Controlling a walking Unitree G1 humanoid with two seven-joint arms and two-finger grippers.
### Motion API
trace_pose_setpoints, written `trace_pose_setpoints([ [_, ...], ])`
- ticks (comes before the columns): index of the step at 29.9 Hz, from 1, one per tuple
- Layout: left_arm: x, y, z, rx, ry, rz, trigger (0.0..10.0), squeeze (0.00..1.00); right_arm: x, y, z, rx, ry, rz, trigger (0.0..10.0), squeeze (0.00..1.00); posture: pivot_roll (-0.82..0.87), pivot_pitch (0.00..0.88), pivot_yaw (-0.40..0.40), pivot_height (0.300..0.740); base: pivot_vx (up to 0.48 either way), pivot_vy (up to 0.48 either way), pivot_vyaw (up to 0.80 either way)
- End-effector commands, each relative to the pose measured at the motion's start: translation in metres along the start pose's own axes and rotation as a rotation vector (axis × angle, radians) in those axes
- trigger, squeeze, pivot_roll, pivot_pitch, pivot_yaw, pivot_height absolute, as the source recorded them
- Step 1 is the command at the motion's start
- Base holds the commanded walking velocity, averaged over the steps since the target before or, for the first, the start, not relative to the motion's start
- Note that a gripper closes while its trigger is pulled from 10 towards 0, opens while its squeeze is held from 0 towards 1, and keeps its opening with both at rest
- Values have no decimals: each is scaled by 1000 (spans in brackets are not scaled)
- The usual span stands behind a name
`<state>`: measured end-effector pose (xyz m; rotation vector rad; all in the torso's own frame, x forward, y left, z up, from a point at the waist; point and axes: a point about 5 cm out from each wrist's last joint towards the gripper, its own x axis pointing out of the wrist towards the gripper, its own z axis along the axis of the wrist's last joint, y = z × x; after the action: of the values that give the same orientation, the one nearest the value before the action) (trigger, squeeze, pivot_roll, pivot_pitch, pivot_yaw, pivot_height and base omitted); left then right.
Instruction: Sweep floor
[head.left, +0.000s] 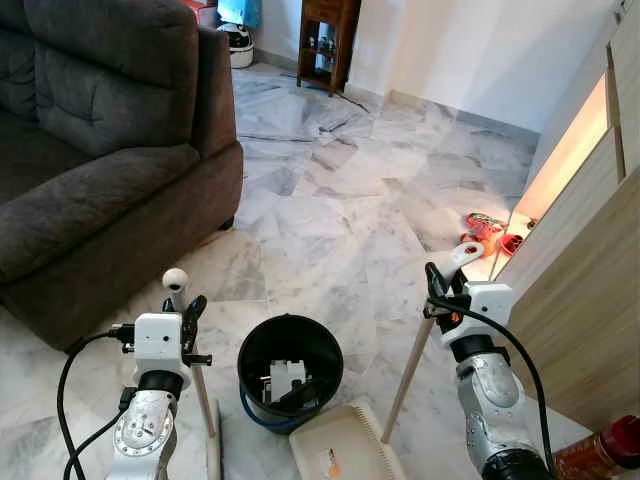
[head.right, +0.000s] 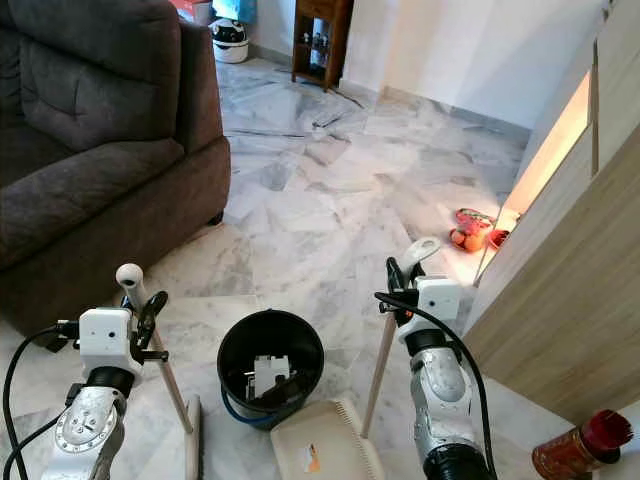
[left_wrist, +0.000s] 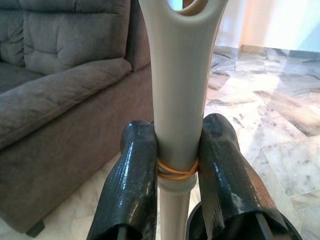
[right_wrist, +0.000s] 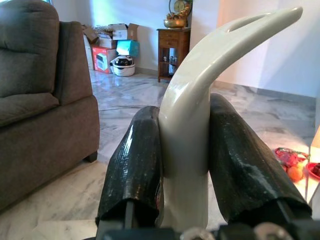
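Note:
My left gripper (head.left: 190, 310) is shut on the pale broom handle (head.left: 202, 388), just below its rounded top. In the left wrist view both black fingers (left_wrist: 132, 175) press the handle (left_wrist: 180, 75) at a rubber band. The broom head (head.left: 213, 452) rests on the marble floor. My right gripper (head.left: 440, 290) is shut on the curved white grip of the dustpan handle (head.left: 410, 375); the right wrist view shows the grip (right_wrist: 200, 75) clamped between the fingers. The cream dustpan (head.left: 345, 445) lies on the floor by a black bin (head.left: 290, 365) with scraps inside.
A dark grey sofa (head.left: 90, 150) fills the left side. A wooden cabinet (head.left: 590, 270) runs along the right, with red items (head.left: 487, 228) on the floor at its foot and a red-lidded jar (head.left: 600, 455) close by. A small wooden shelf (head.left: 328, 40) stands far back.

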<state>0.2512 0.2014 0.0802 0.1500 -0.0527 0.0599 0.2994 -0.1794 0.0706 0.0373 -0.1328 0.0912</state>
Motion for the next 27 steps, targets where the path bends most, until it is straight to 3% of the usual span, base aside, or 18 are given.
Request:
trace_pose_setpoints([
  [1,7,1,16,-1,-65,-7,10000,0,4,-3,10,5,-49,-21,10000,0,120,0,-73,740,0,0,0],
  [27,11,-6,21,-15,-80,-18,10000,0,5,-3,15,4,-58,-18,10000,0,108,2,-77,740,-288,0,0],
])
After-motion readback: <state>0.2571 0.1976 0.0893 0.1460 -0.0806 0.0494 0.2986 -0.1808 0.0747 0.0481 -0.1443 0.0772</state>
